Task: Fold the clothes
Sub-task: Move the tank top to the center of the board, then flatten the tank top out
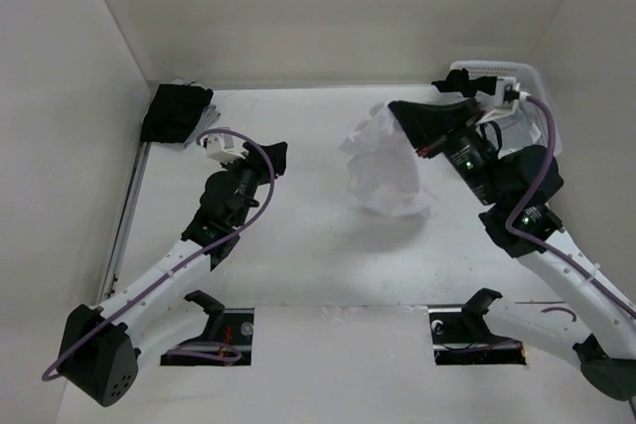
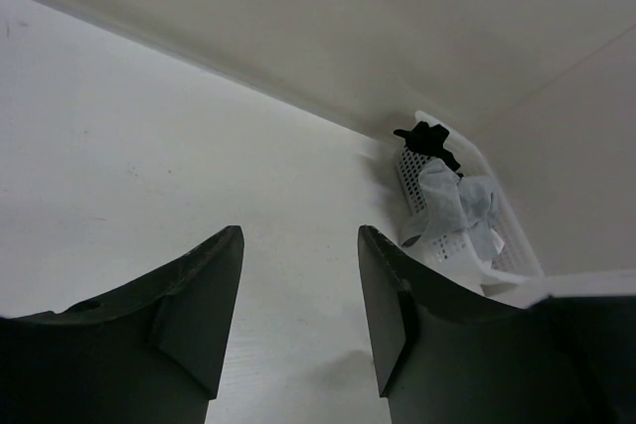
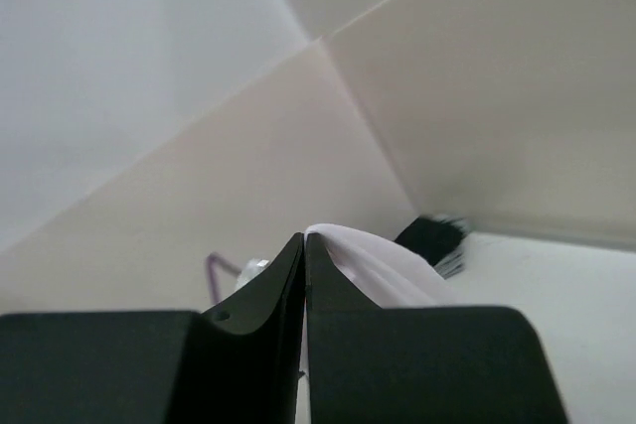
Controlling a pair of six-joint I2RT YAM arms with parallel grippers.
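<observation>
T-shirt (image 1: 386,174) white, thin, crumpled | pinched in right hand (image 1: 397,109)

Lab test cell, white walls (image 1: 318,7), arms (image 1: 169,265) bolted to table (image 1: 318,255)

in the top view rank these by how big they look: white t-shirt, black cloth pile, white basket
1. white T-shirt, hanging bunched
2. black cloth pile
3. white basket, going by what shows; the right arm covers much of it, so its place is unsure
</observation>
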